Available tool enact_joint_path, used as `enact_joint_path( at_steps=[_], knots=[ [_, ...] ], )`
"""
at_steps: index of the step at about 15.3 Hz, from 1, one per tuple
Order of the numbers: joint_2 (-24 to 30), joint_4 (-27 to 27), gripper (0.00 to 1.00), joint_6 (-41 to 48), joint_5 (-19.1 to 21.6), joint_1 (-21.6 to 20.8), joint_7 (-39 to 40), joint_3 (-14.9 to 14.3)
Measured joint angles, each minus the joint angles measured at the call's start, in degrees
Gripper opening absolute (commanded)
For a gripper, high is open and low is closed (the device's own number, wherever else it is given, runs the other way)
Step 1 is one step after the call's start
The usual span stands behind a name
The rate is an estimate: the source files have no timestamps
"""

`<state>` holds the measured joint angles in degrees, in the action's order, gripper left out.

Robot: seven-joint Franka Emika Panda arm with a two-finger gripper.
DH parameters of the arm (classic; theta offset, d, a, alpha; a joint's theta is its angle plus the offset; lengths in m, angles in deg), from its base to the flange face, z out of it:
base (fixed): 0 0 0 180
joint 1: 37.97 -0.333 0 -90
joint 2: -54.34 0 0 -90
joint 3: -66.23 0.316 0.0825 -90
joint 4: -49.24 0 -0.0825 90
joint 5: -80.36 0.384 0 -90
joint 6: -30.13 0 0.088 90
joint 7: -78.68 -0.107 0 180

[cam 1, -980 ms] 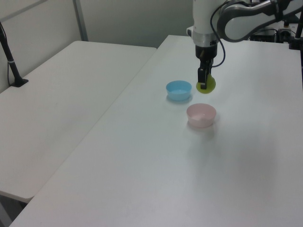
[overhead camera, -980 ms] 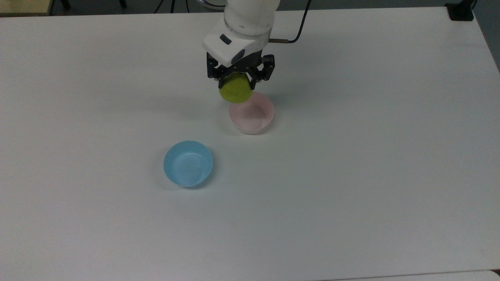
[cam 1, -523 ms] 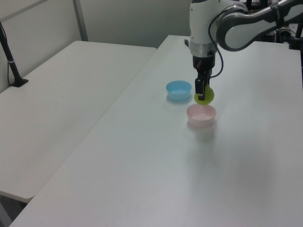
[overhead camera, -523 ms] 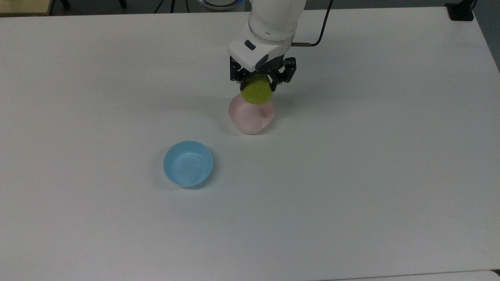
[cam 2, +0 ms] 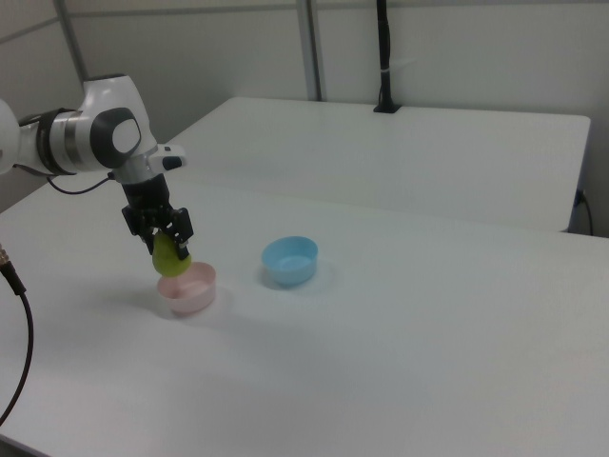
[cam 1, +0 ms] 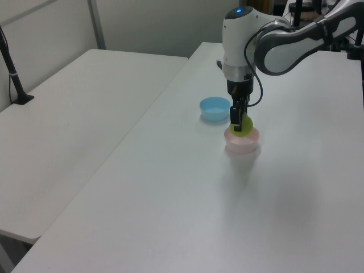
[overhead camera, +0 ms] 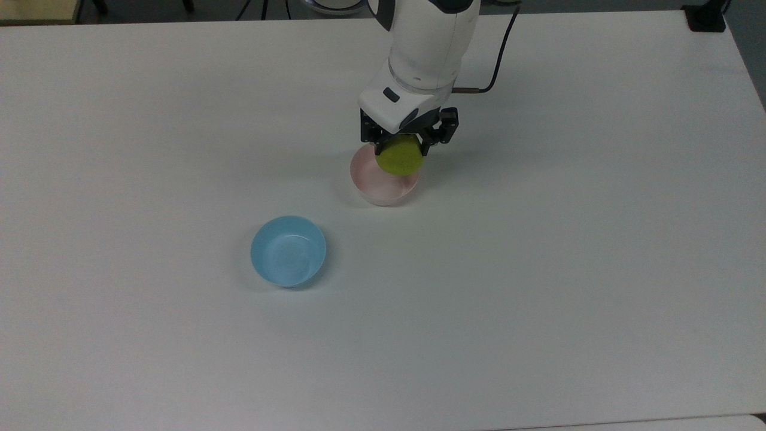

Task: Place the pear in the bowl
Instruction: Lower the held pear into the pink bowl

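1. Pear (overhead camera: 399, 158) hangs in the air, pinched between the two fingers of the gripper (overhead camera: 402, 145), its round bottom pointing down and its narrow top tucked up between the fingers.

2. Directly below sits the pink bowl (overhead camera: 376, 188). In the top view the pear covers the bowl's far right rim area; in the left view (cam 1: 243, 126) it hangs right at the rim of the bowl (cam 1: 241, 143), low enough to look close to touching.

3. That's the relation everything turns on: pear above bowl, long axis roughly upright, with the fruit off-centre toward the far edge rather than over the middle. Whether it has cleared the rim I can't tell.

4. Gripper is clamped on the pear, fingers spread only as wide as the fruit. In the right view (cam 2: 163, 236) it points down with a slight tilt, pear (cam 2: 171, 257) just over the bowl (cam 2: 187, 290).

5. My read: a short nudge toward the bowl's centre, then letting go, should finish it; release too near the rim and the pear could roll out or tip the light bowl.

6. Further out, a blue bowl (overhead camera: 288, 251) sits well apart on the white table (overhead camera: 568, 269).
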<state>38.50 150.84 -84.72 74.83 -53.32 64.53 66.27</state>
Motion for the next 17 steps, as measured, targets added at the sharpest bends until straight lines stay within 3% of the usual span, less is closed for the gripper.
enact_joint_path(
  at_steps=[10, 12, 17],
  knots=[
    [-3.6, 0.1, 0.44, -3.9, 0.0, 0.5, 0.0, -0.5],
    [-4.7, 0.2, 0.55, -4.7, 0.0, 0.6, 0.0, -0.5],
    [-5.9, 0.2, 1.0, -5.1, 0.0, 1.3, 0.0, -0.6]
  ],
)
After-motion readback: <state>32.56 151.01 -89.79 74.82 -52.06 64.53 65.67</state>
